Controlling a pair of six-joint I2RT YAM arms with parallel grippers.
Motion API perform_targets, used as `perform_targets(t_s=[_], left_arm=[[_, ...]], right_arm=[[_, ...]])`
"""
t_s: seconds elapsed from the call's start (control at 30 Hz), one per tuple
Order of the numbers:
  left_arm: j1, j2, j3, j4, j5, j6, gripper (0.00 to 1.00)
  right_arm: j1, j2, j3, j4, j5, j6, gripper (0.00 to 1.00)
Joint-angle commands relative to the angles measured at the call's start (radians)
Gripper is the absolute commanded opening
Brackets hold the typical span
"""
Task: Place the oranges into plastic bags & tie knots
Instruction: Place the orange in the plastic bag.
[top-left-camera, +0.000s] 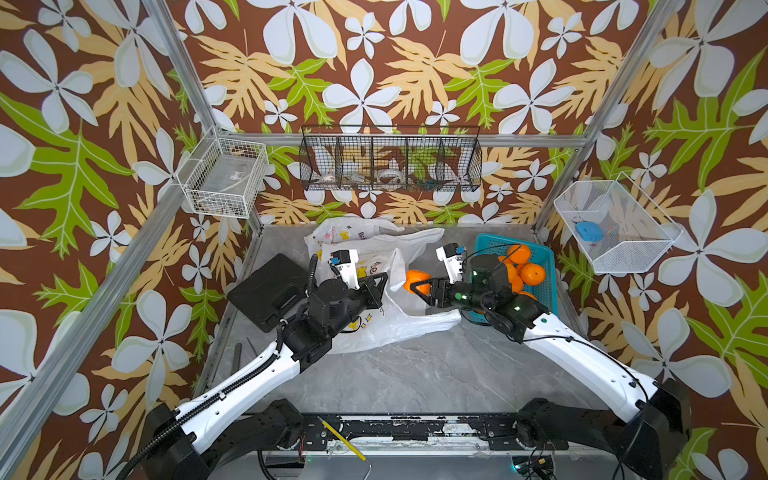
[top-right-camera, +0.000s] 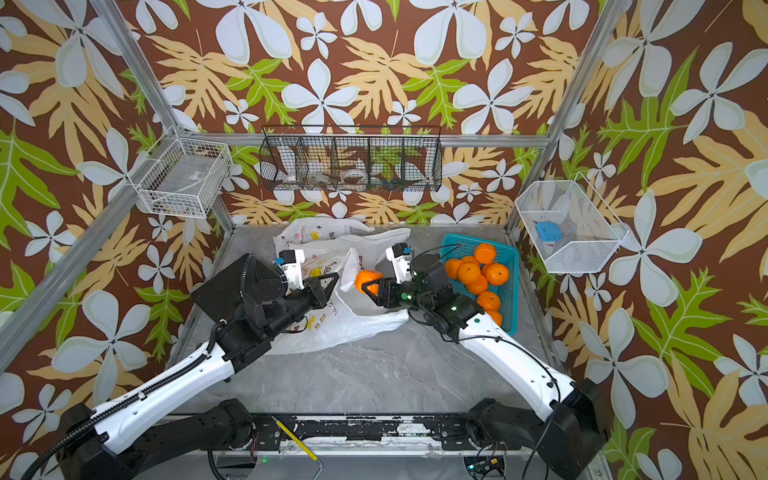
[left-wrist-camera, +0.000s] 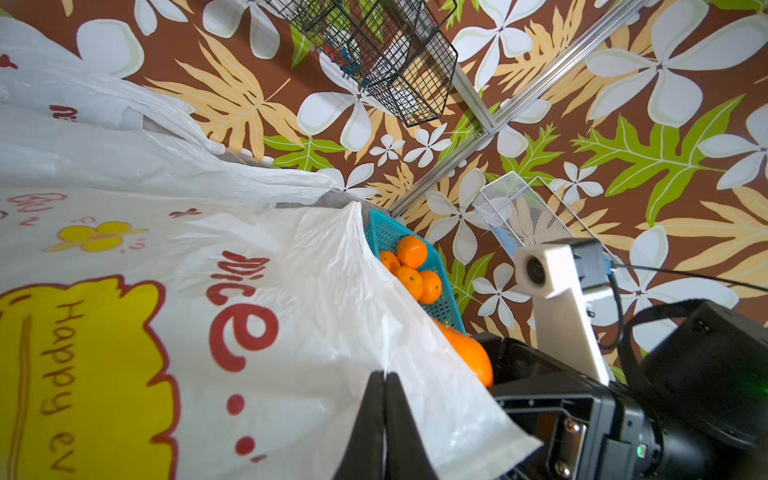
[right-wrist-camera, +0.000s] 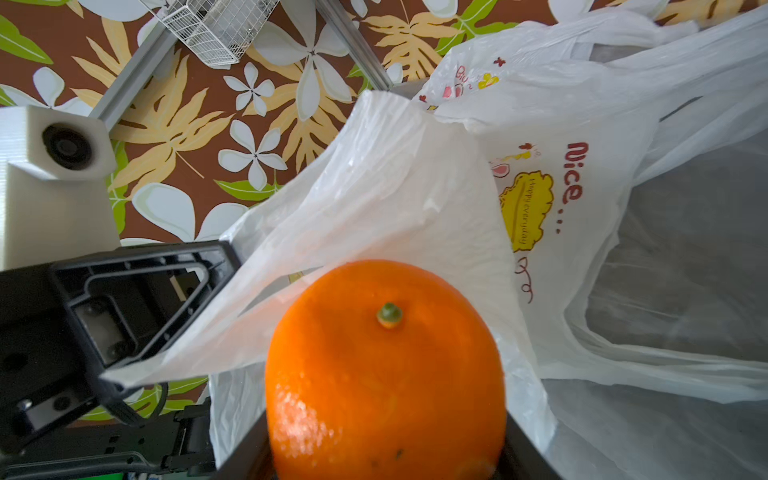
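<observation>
You look down on a grey marble-patterned tabletop (top-left-camera: 415, 374), evenly lit and boxed in on three sides by brown wallpaper (top-left-camera: 374, 62) of white blossoms and green and tan leaves. Aluminium posts (top-left-camera: 183, 70) frame the corners. A black wire rack (top-left-camera: 473, 166) hangs on the back wall, with a white wire basket (top-left-camera: 216, 203) on your left and a white mesh basket (top-left-camera: 615, 253) on your right.

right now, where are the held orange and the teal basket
held orange (right-wrist-camera: 386, 374): right wrist view, middle of its skin
teal basket (top-right-camera: 510, 291): a top view, bare side wall
</observation>
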Motion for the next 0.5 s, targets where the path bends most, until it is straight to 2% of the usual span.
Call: perform_targets(t_s=[0.0, 0.27, 0.47], left_arm=[[0.002, 0.001, 0.004, 0.037, -0.049, -0.034, 0.0], [0.002, 0.005, 0.016, 0.028, -0.084, -0.045, 0.0], [0.002, 0.013, 0.022, 0.006, -0.094, -0.043, 0.0]], right_arm=[[-0.001, -0.035, -0.034, -0.075, 0.06, -0.041, 0.54], [0.013, -0.164, -0.193, -0.026, 0.01, 0.031, 0.53], [0.034, -0.214, -0.225, -0.064, 0.017, 0.04, 0.53]])
